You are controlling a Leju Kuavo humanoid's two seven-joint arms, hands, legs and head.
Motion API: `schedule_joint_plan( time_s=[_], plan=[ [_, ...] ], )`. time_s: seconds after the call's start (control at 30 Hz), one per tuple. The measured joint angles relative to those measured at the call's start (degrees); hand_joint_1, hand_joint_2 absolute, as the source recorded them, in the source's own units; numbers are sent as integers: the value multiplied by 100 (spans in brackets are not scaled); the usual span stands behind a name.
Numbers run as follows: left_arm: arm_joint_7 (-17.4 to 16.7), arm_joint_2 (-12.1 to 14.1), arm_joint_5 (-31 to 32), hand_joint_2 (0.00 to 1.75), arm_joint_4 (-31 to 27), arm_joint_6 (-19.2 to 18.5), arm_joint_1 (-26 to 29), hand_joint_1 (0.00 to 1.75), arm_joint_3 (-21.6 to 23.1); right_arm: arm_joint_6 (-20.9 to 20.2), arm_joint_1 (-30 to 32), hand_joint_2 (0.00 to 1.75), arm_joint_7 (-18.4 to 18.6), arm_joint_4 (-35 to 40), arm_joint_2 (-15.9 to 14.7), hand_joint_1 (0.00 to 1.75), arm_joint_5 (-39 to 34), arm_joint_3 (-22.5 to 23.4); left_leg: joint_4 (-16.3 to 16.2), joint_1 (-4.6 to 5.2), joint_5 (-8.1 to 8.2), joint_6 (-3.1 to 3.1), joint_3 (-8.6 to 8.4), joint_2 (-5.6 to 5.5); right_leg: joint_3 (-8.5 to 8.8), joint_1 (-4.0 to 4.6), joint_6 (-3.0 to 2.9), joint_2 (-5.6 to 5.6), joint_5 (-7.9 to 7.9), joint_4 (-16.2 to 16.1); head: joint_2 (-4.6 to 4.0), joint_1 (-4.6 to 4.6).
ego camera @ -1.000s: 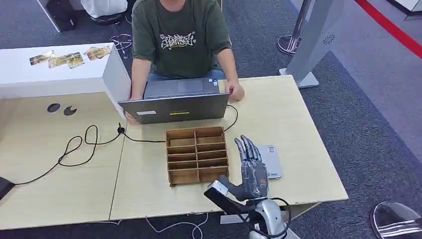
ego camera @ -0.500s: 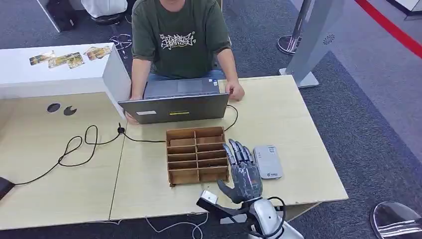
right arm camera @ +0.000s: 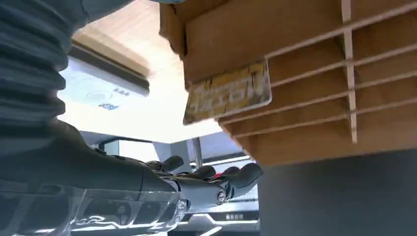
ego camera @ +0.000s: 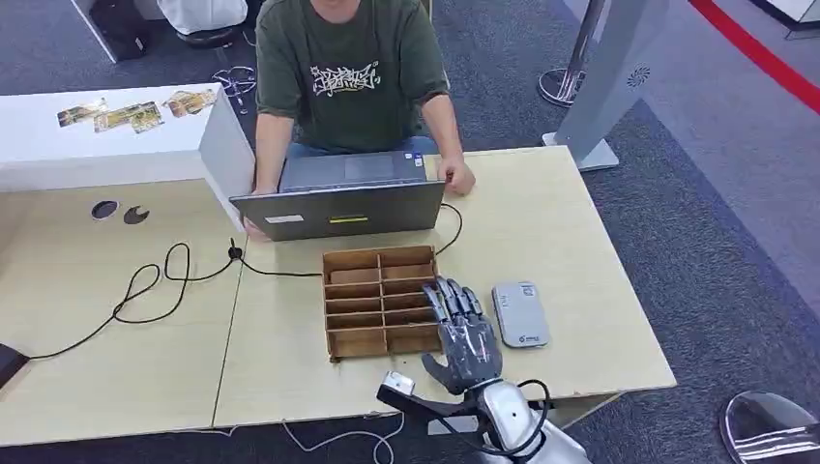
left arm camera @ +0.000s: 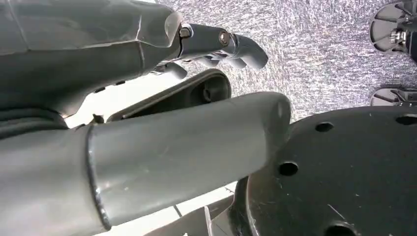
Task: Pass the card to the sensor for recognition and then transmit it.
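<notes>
Just beyond the right hand's [ego camera: 462, 333] spread, empty fingers [right arm camera: 236, 179], the card [right arm camera: 227, 92] in the wooden organizer [ego camera: 382, 300]

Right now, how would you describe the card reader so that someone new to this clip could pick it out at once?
Start at the pale wooden table where a person works at a laptop. In front of the laptop stands a brown wooden slotted box; the right hand hovers at its right edge. Just right of that hand lies the card reader: flat, light grey, with rounded corners.
</notes>
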State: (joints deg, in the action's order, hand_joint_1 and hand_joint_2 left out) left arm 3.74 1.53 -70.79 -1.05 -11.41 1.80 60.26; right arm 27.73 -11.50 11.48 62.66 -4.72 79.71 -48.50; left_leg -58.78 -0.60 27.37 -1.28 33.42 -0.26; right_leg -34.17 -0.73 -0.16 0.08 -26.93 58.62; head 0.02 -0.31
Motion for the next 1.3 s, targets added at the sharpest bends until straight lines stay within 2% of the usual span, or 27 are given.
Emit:
schedule_joint_plan(
  time_s=[0.23, 1.3],
  plan=[
    [0, -2, -20, 0, 0, -4, 2, 0, 0, -157, -81, 175, 46, -37, -48, 0, -192, -83, 0, 0, 0, 0, 0, 0, 0, 0, 0, 0, 0, 0, 0, 0],
    [2, -13, -68, 0, 0, -24, 2, 0, 0, -314, -125, 175, -65, 90, -125, 0, -542, -192, 0, 0, 0, 0, 1, 0, 0, 0, 0, 0, 0, 0, 0, 0]
  ],
)
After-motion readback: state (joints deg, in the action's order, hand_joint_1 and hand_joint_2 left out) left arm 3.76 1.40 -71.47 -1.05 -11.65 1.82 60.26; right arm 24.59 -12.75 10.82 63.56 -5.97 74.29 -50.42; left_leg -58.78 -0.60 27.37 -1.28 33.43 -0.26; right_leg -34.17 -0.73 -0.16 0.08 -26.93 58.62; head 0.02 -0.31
